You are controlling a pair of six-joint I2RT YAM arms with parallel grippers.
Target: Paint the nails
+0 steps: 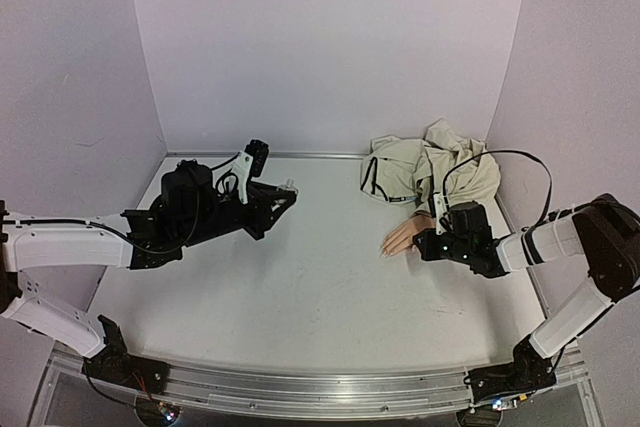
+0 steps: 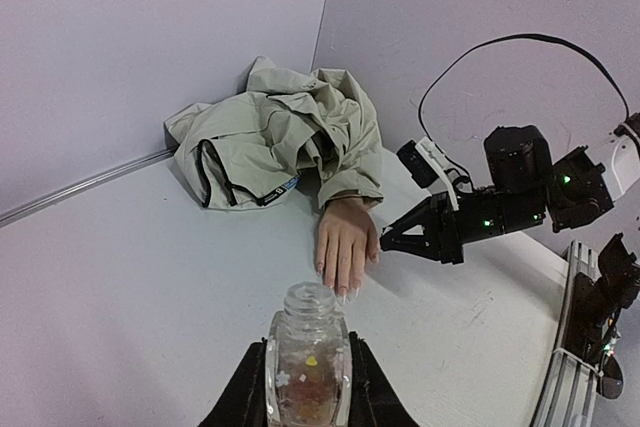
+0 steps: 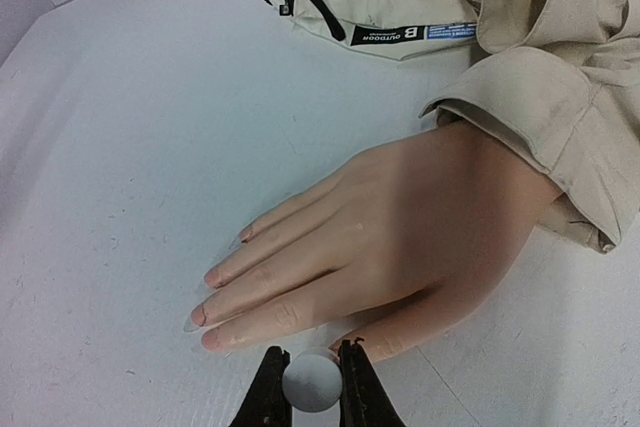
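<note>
We see the nails (image 3: 212, 277) — small, pale pink, facing up — on the mannequin hand (image 3: 400, 237), flat near the right edge of the table (image 1: 300, 297).

Seen from the arms' side, a mannequin hand (image 1: 403, 237) is lying flat on the table (image 1: 300, 297) at three o'clock of centre, its nails (image 3: 197, 318) pointing toward nine. A jacket (image 1: 430, 169) is lying heaped behind it at one o'clock, its sleeve covering the wrist. The right gripper (image 1: 421, 245), a small round cap (image 3: 312, 383) between its jaws, is sitting just beside the thumb. Well apart at ten o'clock, the left gripper (image 1: 286, 199) is holding a bottle (image 2: 308, 347) upright.
</note>
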